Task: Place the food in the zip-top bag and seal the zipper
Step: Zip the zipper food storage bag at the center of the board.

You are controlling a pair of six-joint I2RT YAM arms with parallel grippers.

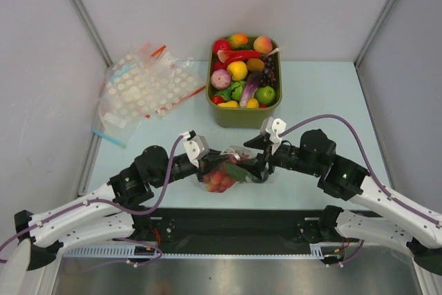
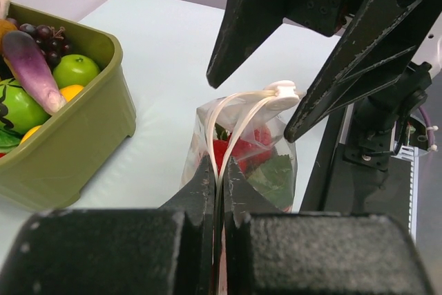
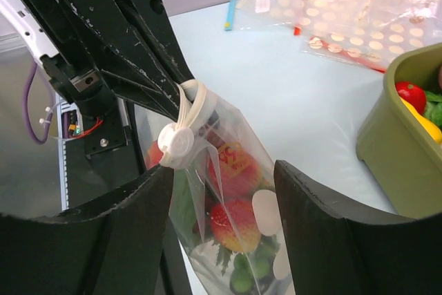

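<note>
The clear zip-top bag (image 1: 224, 174) hangs between my two grippers, just above the table near its front edge. It holds red berries, green leaves and green pieces, as the right wrist view (image 3: 235, 205) shows. My left gripper (image 1: 210, 165) is shut on the pale zipper (image 2: 242, 112) at one end of the mouth. The strip runs up, partly split, to a white slider (image 2: 283, 91). My right gripper (image 3: 222, 170) is open, its fingers (image 2: 235, 46) standing either side of the bag by the slider (image 3: 176, 144). No pineapple or purple piece shows in the bag.
An olive-green bin (image 1: 243, 119) full of toy fruits and vegetables stands just behind the bag; its wall is close in the left wrist view (image 2: 103, 122). A heap of white-dotted clear bags (image 1: 145, 88) lies at the back left. The black front rail runs below.
</note>
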